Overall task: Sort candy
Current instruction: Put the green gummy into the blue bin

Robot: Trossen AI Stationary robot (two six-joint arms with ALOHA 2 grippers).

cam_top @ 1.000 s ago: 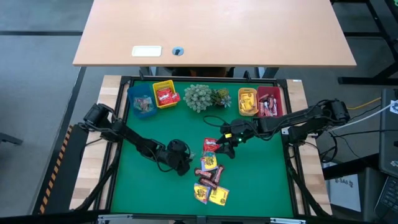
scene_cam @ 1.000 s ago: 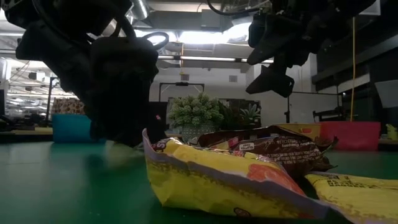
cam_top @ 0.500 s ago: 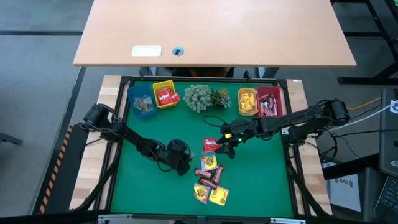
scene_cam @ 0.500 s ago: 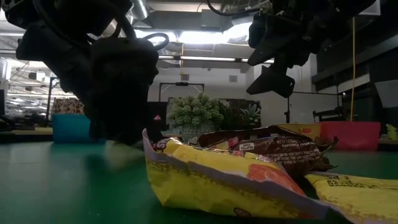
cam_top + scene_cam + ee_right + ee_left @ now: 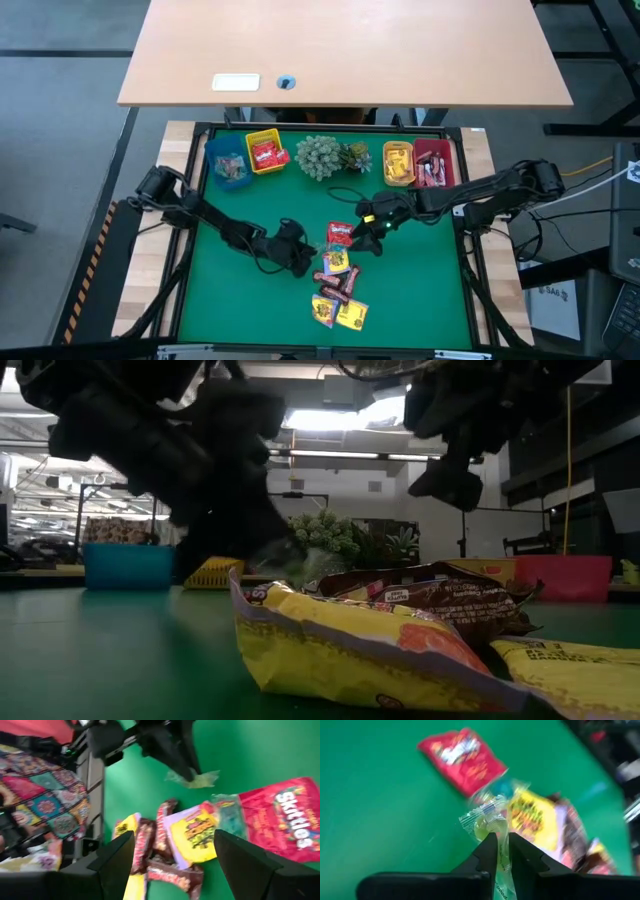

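The left arm reaches in from the table's left edge toward the middle, its left gripper [image 5: 296, 253] low over the mat with the fingers [image 5: 487, 851] pinched together on a clear-wrapped candy [image 5: 487, 817]. The right arm stretches in from the right side, its right gripper [image 5: 372, 227] poised above the mat with its two fingers [image 5: 116, 861] spread wide apart

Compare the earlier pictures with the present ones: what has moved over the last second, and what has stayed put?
The left gripper, shut on a clear-wrapped candy, has lifted off the green mat and shifted slightly toward the candy pile. The right gripper still hovers open beside the red packet. The pile and the four bins are unchanged.
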